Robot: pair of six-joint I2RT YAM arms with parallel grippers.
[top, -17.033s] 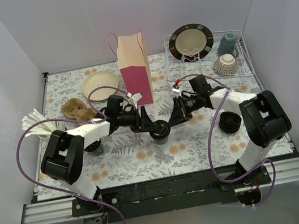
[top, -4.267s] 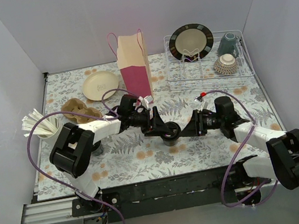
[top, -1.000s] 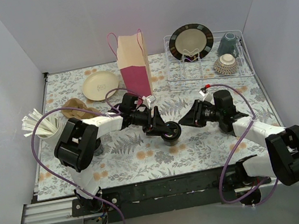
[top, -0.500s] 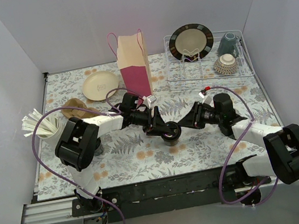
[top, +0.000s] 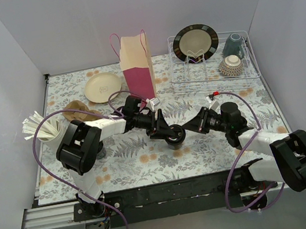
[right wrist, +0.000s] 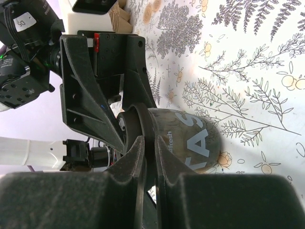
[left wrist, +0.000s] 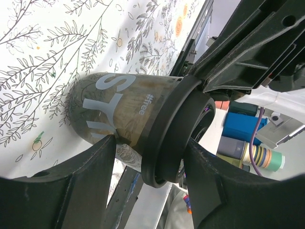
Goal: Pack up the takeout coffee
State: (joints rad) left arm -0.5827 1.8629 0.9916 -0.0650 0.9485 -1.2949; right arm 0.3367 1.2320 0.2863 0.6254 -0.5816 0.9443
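Left gripper (top: 170, 133): closed around the takeout coffee (left wrist: 121, 112), with one finger against the lettered wall and the other over the top of the lid (left wrist: 164, 133). This is your holding hand.
Right gripper (right wrist: 148, 143): the jaws are drawn narrow, almost together, with their tips at the lid's rim. You cannot tell from these views whether they pinch the rim, press on it or merely sit beside it.
Takeout coffee: it stands mid-table with its base on the flowered table cover (top: 149, 162), between your two grippers. The lid is on and looks level as far as the wrist views show.
Paper bag (top: 138, 73): it stands upright at the far side of the table, beyond the left gripper, with its pink handles up. It is much taller than the cup, and you cannot tell how wide its mouth stands.
Step in hand: by the look of it, the lid is being seated or checked while your left hand steadies the cup. Nothing is packed yet.
Next move: judging from this, you open both grippers and leave the cup standing on the table for now. When you do lift it, it needs to go high enough to pass the bag's top edge and handles before you lower it in upright.
Watch for: too firm a squeeze on a thin cup wall could pop the lid. A light bag may tip if the cup knocks its edge.
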